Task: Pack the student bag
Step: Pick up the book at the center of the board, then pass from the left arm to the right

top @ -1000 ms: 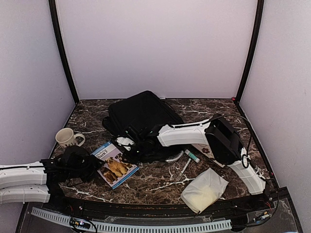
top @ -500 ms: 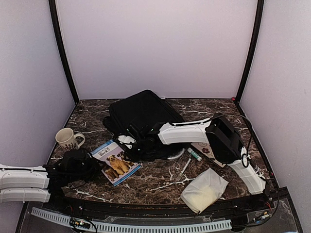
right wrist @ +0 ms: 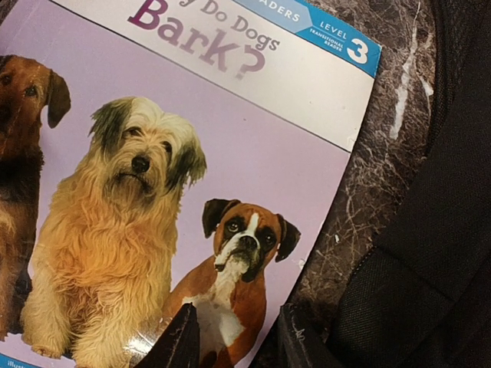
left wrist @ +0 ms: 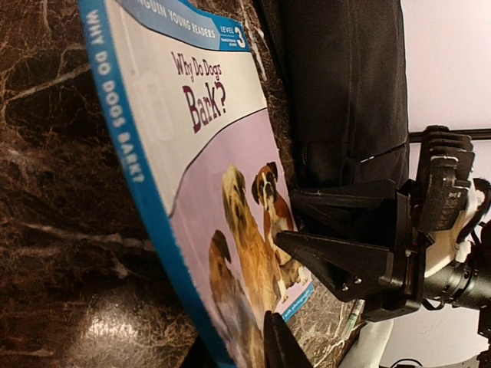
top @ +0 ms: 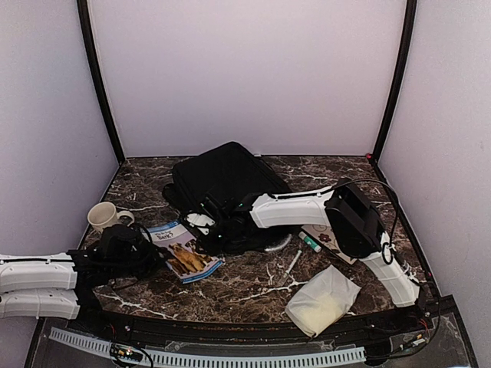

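Observation:
The student bag (top: 222, 182), a large black backpack, lies flat at mid-table; its side also fills the top of the left wrist view (left wrist: 345, 84). A thin book with dogs on the cover (top: 184, 247) lies in front of it, its left edge raised and tilted (left wrist: 207, 176). My left gripper (top: 152, 249) is shut on that raised edge. One finger (left wrist: 278, 345) presses on the cover and the other is hidden under the book. My right gripper (top: 201, 224) hovers open over the book's far corner (right wrist: 239, 337), beside the bag's mesh edge (right wrist: 414, 291), with nothing between its fingers.
A mug (top: 103, 217) stands at the left. A white pouch (top: 322, 299) lies at the front right, with a pen (top: 291, 264) and a green-capped tube (top: 309, 244) near it. A flowered flat item (top: 328, 239) lies partly under the right arm. The right arm spans the table's middle.
My left gripper has closed on the book's left edge. The book has shifted slightly right and that edge has lifted off the table. The right arm has barely moved.

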Motion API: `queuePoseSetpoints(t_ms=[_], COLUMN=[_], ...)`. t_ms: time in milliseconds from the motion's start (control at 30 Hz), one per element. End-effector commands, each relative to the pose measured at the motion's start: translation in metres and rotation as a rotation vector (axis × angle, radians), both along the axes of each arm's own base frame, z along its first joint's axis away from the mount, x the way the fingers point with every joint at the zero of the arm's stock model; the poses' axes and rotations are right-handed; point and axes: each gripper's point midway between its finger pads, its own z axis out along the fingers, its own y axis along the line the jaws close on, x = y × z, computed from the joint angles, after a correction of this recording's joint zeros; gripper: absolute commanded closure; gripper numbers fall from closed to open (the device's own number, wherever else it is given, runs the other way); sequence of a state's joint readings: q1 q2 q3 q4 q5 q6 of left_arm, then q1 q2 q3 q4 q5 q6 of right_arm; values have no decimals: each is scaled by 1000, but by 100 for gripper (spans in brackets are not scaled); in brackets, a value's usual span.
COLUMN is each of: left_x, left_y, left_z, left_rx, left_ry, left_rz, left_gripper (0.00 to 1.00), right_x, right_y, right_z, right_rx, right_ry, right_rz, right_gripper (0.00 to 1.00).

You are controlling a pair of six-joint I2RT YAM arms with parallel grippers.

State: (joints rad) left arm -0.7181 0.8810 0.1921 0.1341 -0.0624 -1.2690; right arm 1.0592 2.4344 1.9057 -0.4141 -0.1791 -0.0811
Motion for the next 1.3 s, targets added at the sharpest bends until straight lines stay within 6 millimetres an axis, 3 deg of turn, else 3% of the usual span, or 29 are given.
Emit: queuePoseSetpoints(t_ms=[0, 100, 267, 367, 600, 767, 1033, 1133, 1267], left_x=[7, 3, -4, -4, -4, -3, 1, 2, 3], left_y=[2, 8, 10, 7, 1, -28, -72, -84, -102], left_z=[32, 31, 35, 54, 129, 189, 269, 282, 295], left_rx=[6, 10, 29, 54, 166, 172, 90, 61, -15], left_ry=[-57, -36, -10, -36, -164, -304, -629, -690, -758], left_rz=[19, 39, 18, -25, -182, -372, -572, -612, -666], left_gripper=[83, 91, 100, 100, 100, 100, 100, 100, 100], right_x=[-43, -38, -36, -45, -53, -59, -6, 1, 5], right_y=[-102, -95, -79, -80, -121, -137, -152, -150, -140], right_z=[-123, -104, -37, 4, 86, 157, 261, 284, 292], right_rx=[-448, -413, -290, -215, 53, 261, 544, 615, 661], right_ry=[174, 154, 119, 124, 226, 229, 125, 167, 233], right_rz=[-20, -24, 3, 86, 158, 232, 115, 122, 130], right_gripper=[65, 64, 58, 55, 43, 37, 25, 2, 0])
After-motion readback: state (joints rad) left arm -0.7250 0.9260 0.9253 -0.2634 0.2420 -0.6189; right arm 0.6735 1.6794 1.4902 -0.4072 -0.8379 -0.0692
